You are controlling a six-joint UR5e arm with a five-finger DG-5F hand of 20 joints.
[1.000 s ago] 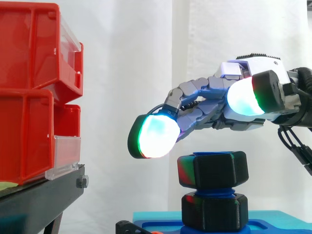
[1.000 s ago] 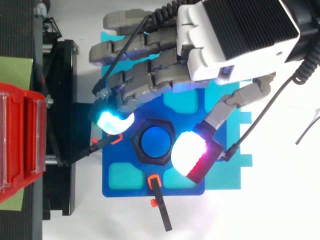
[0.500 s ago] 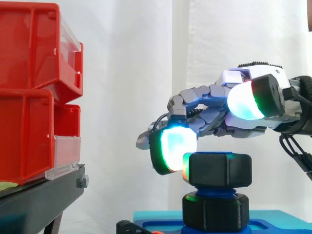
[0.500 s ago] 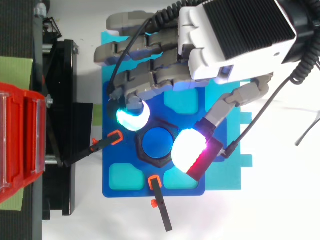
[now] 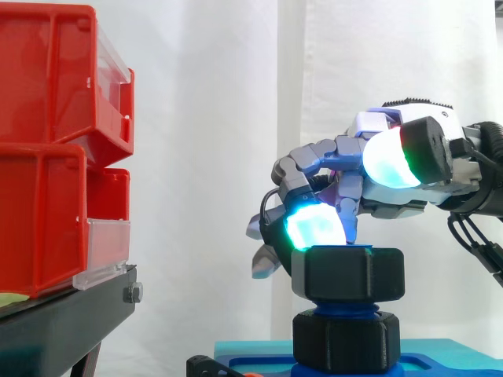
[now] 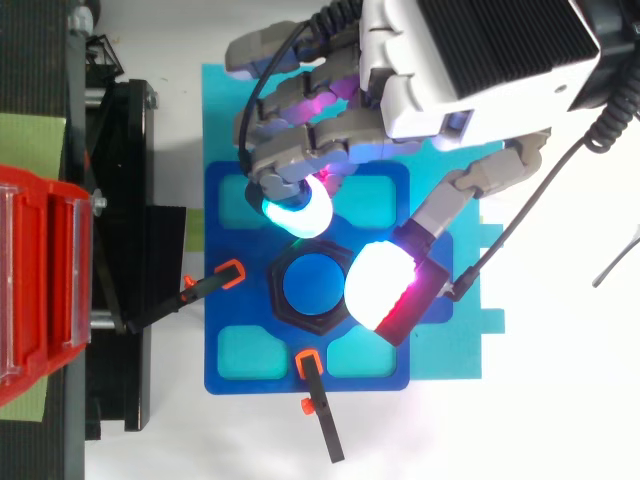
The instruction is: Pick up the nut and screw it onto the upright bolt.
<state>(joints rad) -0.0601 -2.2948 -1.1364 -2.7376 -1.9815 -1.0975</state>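
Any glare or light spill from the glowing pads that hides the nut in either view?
Side view: the cyan pad throws a faint green sheen on the nut along its left edge, and the bright curtain leaves the nut nearly a silhouette. Top view: the thumb pad glares white at its centre and covers the nut's right rim.

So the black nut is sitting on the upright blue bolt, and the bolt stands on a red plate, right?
Not quite: the plate is blue, not red, as the top view shows. The rest holds: the black nut is sitting on the upright blue bolt, which stands on that plate.
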